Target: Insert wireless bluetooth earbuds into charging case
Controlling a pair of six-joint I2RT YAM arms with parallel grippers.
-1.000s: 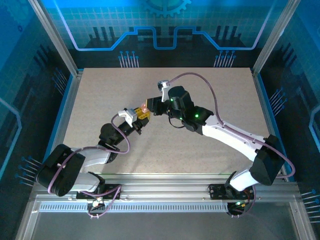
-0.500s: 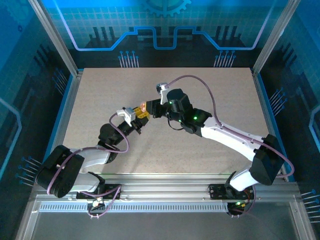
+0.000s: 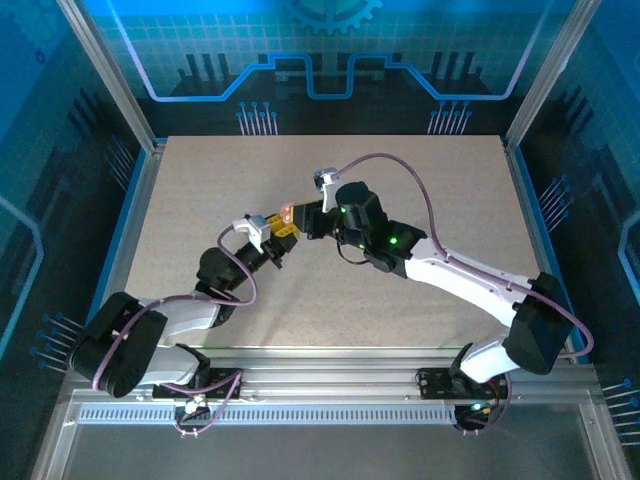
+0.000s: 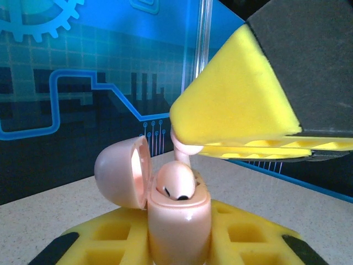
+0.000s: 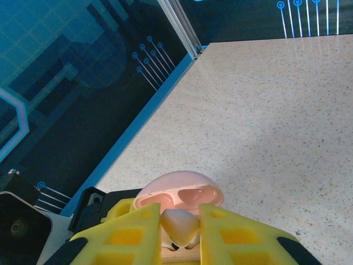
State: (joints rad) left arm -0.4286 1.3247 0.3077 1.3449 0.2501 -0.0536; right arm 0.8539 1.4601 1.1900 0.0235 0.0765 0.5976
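Your left fingers (image 4: 242, 232) are clenched on the charging case (image 4: 179, 223), which stands upright between them with its lid (image 4: 122, 172) swung open. One pink earbud (image 4: 177, 182) sits inside. Your right fingers (image 5: 129, 237) grasp a second earbud (image 5: 179, 222) between their tips, its long axis near upright and its stem pointing down at the case.

the left gripper (image 3: 284, 230) and the right gripper (image 3: 300, 216) meet above the middle of the table (image 3: 420, 180). the case (image 4: 179, 229) sits between the left fingers, its lid (image 4: 122, 172) tipped open to one side. one earbud (image 4: 177, 182) sits in the case. the other earbud (image 4: 183, 148), held between the right fingers, is just above it.
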